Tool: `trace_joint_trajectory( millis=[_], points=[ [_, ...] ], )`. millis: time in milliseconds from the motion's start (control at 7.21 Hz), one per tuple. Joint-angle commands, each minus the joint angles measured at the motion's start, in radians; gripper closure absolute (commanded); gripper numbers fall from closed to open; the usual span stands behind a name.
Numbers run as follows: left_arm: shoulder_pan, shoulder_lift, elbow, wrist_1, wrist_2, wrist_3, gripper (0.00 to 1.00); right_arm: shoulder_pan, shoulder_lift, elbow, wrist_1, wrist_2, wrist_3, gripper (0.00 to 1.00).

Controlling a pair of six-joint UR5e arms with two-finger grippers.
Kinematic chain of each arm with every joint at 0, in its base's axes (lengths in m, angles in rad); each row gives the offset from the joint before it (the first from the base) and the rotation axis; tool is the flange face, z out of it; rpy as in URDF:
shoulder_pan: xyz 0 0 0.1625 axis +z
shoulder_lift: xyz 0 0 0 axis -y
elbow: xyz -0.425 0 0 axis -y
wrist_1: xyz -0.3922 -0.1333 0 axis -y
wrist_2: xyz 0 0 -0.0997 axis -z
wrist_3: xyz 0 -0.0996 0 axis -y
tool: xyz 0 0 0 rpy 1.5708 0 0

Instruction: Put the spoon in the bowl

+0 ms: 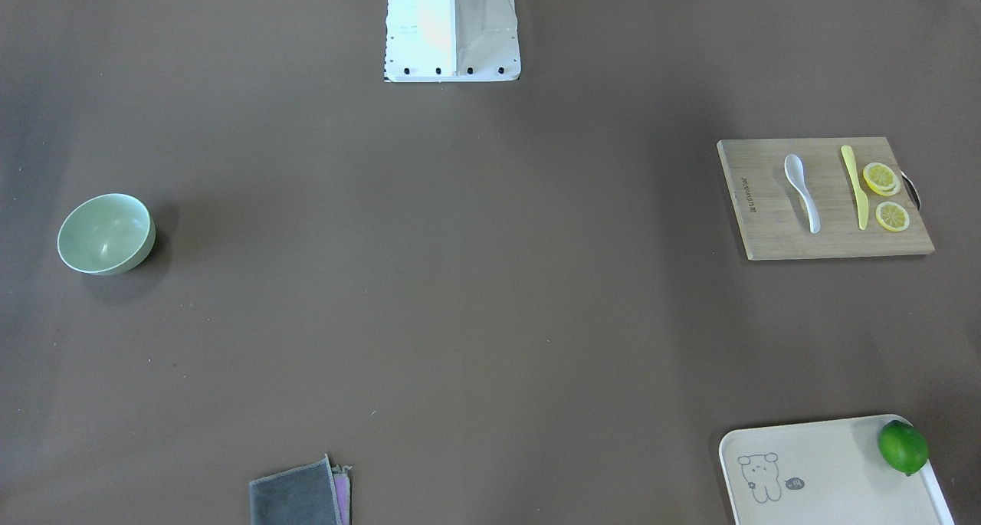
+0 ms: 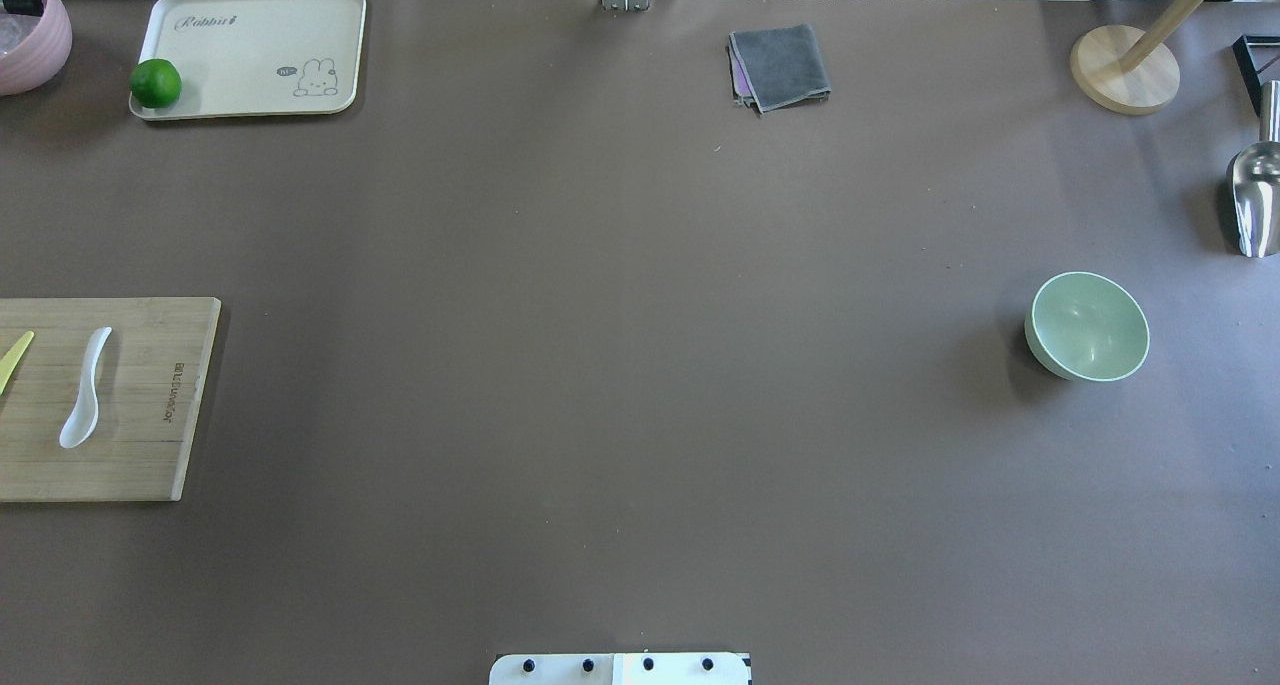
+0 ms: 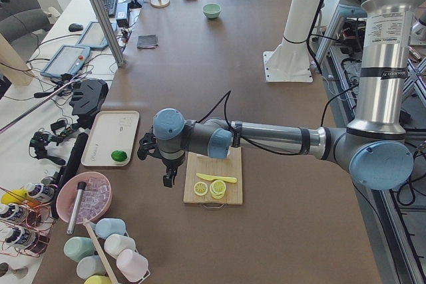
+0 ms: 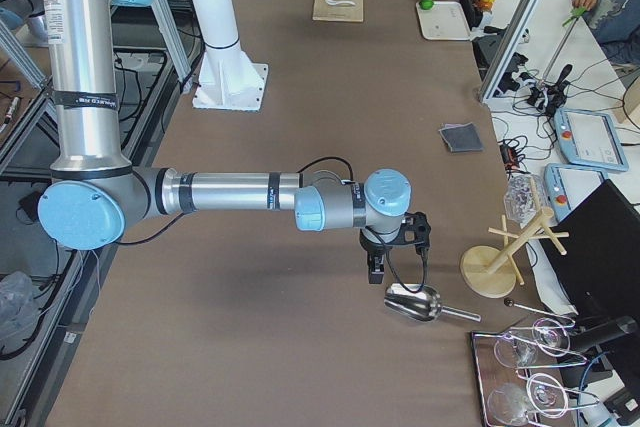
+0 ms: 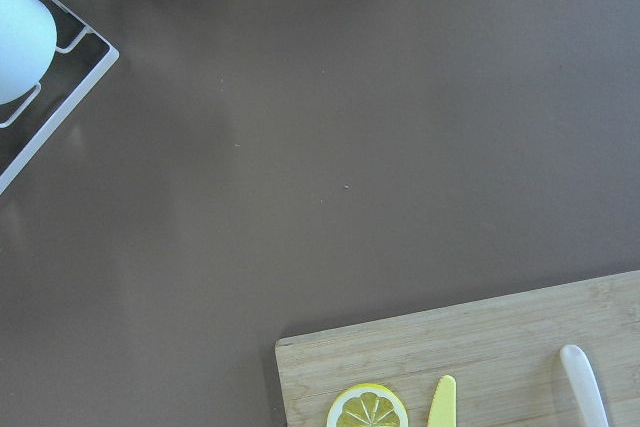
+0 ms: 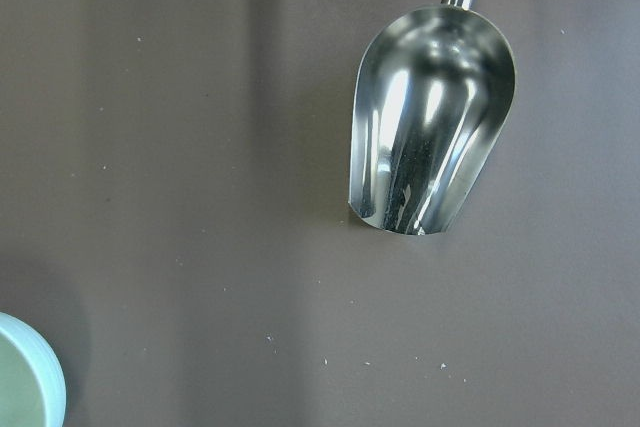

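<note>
The white spoon [image 1: 802, 191] lies on a wooden cutting board [image 1: 766, 226] at the table's left end; it also shows in the overhead view [image 2: 86, 387], and its handle tip shows in the left wrist view [image 5: 583, 384]. The mint-green bowl [image 1: 105, 234] stands empty at the right end [image 2: 1088, 326]; its rim shows in the right wrist view [image 6: 25, 377]. My left gripper [image 3: 168, 179] hangs past the board's outer end. My right gripper [image 4: 378, 269] hangs near a metal scoop. I cannot tell whether either is open or shut.
A yellow knife [image 1: 854, 184] and lemon slices [image 1: 892, 216] share the board. A cream tray [image 1: 828, 464] holds a lime [image 1: 903, 446]. A grey cloth [image 2: 780, 65] lies at the far edge. A metal scoop [image 6: 430, 137] and a wooden stand [image 2: 1125, 68] are beyond the bowl.
</note>
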Motion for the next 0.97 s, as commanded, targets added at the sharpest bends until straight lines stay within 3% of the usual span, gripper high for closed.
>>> trace_joint_trajectory(
  millis=[0, 832],
  points=[
    [0.0, 0.003, -0.004, -0.01, 0.0, 0.0, 0.02, 0.0, 0.001, 0.003, 0.0, 0.002, 0.002, 0.0],
    [0.005, 0.026, -0.005, -0.013, -0.01, -0.008, 0.02, -0.002, 0.001, 0.003, 0.011, 0.008, 0.002, 0.0]
  ],
)
